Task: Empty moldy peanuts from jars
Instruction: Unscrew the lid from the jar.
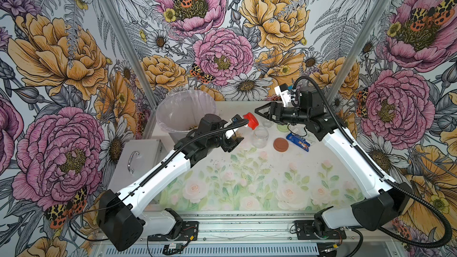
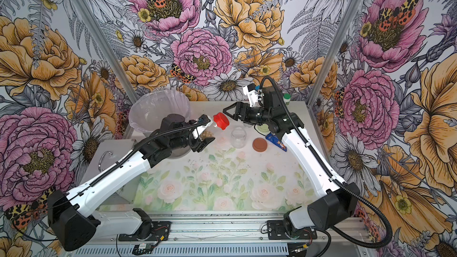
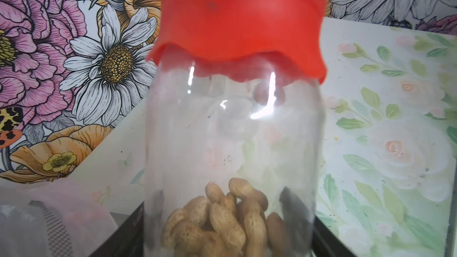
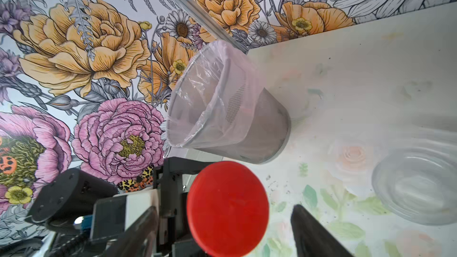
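Pinching the clear jar (image 3: 230, 132), my left gripper (image 1: 233, 142) holds it tilted above the counter (image 1: 247, 181). Its wrist view shows knobbly tan peanuts (image 3: 222, 218) inside and the red lid (image 1: 250, 120) with a scalloped skirt. My right gripper (image 1: 259, 112) stands spread just beside that lid, seeing its flat round top. Beyond stands the liner-draped mesh bin (image 4: 259, 124), at the far left corner.
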`<move>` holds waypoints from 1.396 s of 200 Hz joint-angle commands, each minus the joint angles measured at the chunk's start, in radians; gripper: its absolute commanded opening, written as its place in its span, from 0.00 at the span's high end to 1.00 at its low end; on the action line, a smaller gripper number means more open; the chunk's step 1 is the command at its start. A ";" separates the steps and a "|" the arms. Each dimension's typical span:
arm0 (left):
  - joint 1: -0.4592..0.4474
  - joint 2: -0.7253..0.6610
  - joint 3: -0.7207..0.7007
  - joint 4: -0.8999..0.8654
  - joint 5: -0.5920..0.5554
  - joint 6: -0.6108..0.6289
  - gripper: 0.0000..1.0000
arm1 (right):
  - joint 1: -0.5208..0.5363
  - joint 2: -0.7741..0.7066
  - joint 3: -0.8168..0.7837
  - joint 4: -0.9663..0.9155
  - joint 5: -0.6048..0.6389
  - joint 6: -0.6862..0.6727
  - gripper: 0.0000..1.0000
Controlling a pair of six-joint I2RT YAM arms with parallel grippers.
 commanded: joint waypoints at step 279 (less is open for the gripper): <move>-0.008 -0.005 0.024 0.057 -0.039 0.018 0.76 | 0.087 0.102 -0.029 0.097 0.046 0.022 0.22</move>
